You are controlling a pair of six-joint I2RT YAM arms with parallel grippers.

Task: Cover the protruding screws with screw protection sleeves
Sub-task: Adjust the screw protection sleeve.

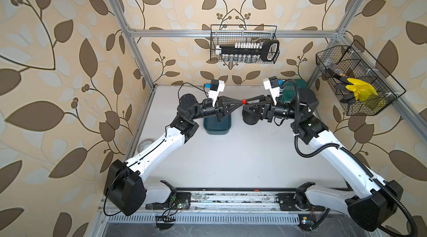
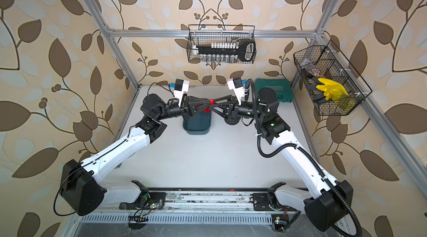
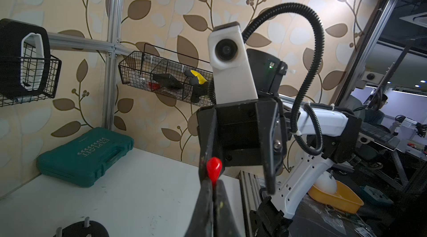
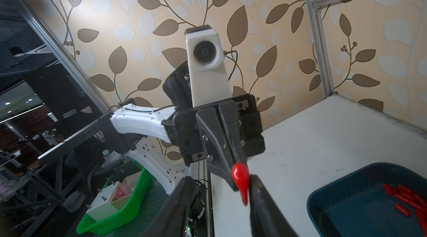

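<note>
1. Our left gripper (image 1: 241, 102) is clamped on one red sleeve (image 1: 244, 101), held above the table.
2. Our right gripper (image 1: 246, 104) meets it tip to tip, jaws parted.
3. The protruding screws (image 3: 86, 220) rise from the black dome (image 1: 250, 119) at five o'clock of the red sleeve. The spare sleeves (image 4: 406, 196) lie in the blue tray (image 1: 217, 129) at seven.

2 white arms (image 1: 159, 145), black joints (image 1: 124, 187), white wrist cameras (image 1: 216, 89), ribbed black cable (image 3: 319, 39)

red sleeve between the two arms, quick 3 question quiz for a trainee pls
1. True or false: the left end effector is shut on the red sleeve.
2. The spare sleeves lie in: A wire basket, B blue tray, C green case.
3. Fill in: the jaws of the right end effector stand ____.
Key: 1 true; 2 B; 3 open.
</note>
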